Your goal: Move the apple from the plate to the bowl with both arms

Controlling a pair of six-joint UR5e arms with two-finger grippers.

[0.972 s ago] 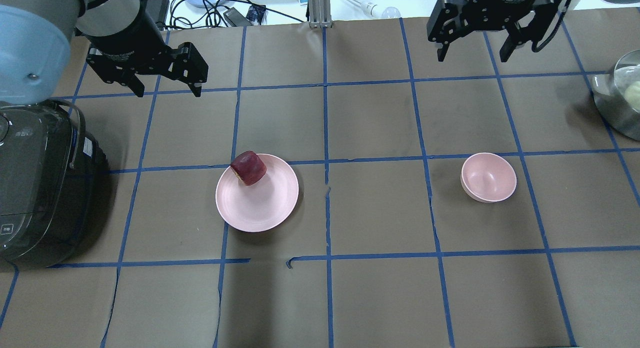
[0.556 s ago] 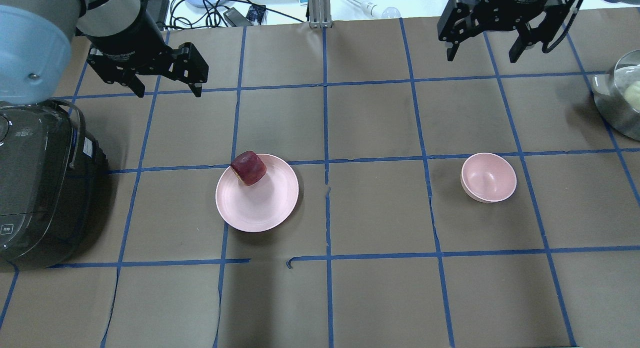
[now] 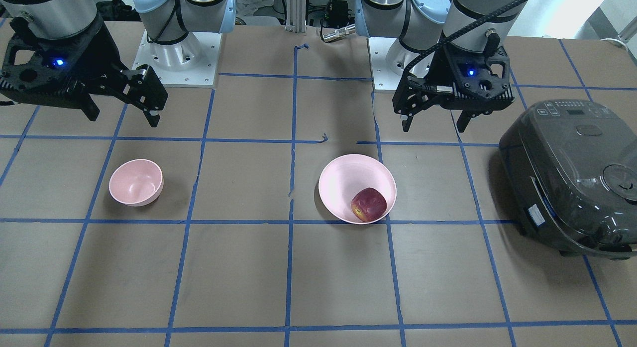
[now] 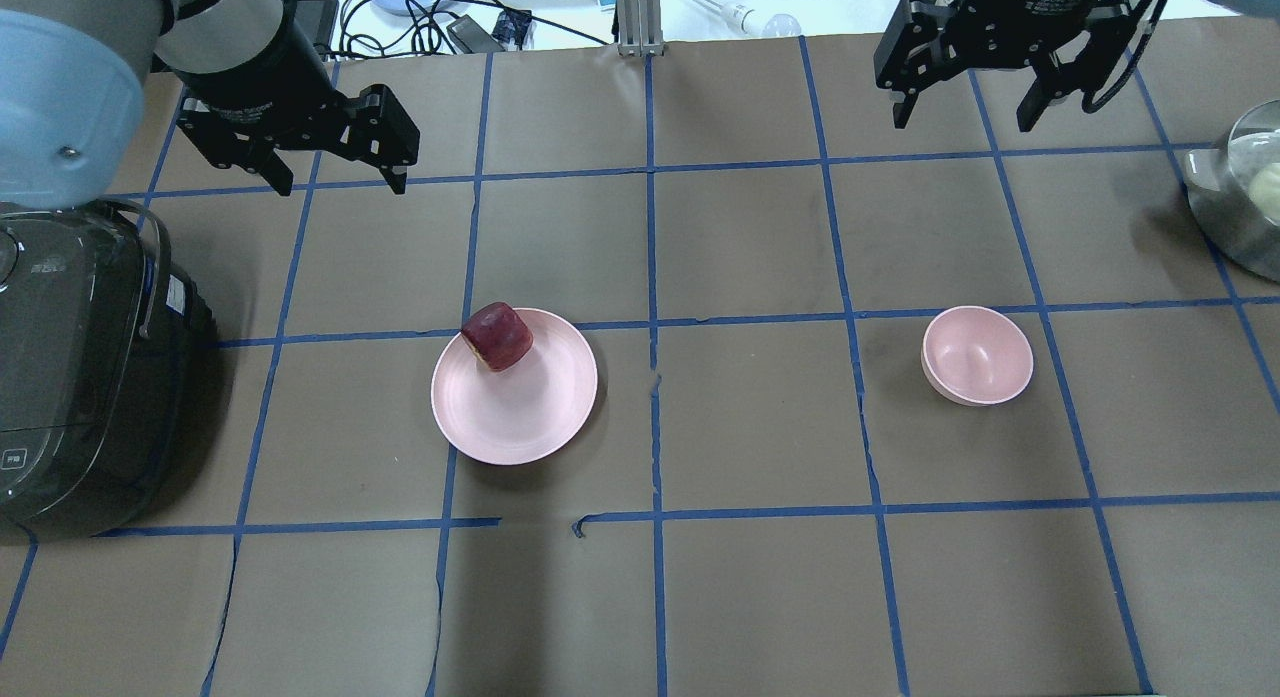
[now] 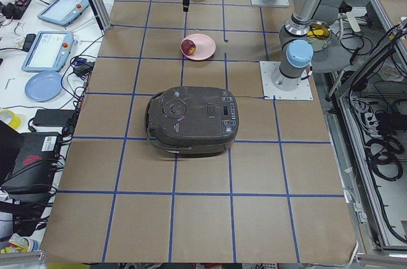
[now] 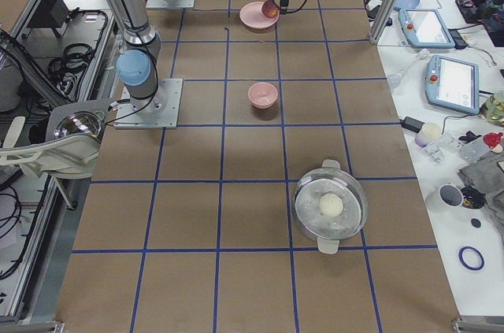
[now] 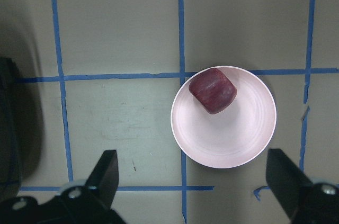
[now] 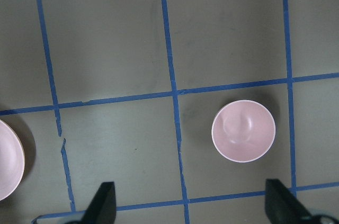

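Left gripper (image 4: 340,188) wide open, empty; apple (image 4: 497,336) on plate (image 4: 520,417) well below. Right gripper (image 4: 962,124) likewise, bowl (image 4: 978,355) below.

— What moved?
— The right claw (image 4: 964,123) slid a little along the far edge of the surface (image 4: 760,597), toward its far right corner.
— And the left claw (image 4: 342,187)?
— It stayed about where it was.

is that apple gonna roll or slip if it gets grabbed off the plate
Likely to roll: the apple is rounded and sits near the rim of the shallow plate, which would hardly stop it. Its skin looks smooth, so an off-centre pinch may slip.
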